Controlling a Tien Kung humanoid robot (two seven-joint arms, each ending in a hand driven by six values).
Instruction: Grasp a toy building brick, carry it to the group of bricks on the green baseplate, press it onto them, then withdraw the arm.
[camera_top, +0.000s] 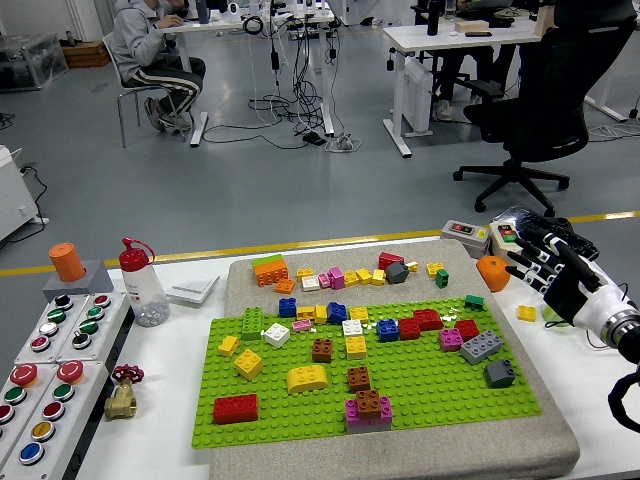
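Right hand (552, 268) hovers off the right edge of the beige mat, fingers spread and loosely extended, holding nothing. Left arm not in view.

Loose bricks lie in a row along the mat's far edge (345, 276); others are scattered or already seated on the green baseplate (420, 385). Nearest the hand: orange rounded object, just off the mat's right edge.

Handling, judged: hard moulded plastic, light, rigid, smooth-sided (likely to slip under a shallow pinch). The robot should take hold across two opposite flat walls, studs up, leaving the underside free for pressing onto the cluster.
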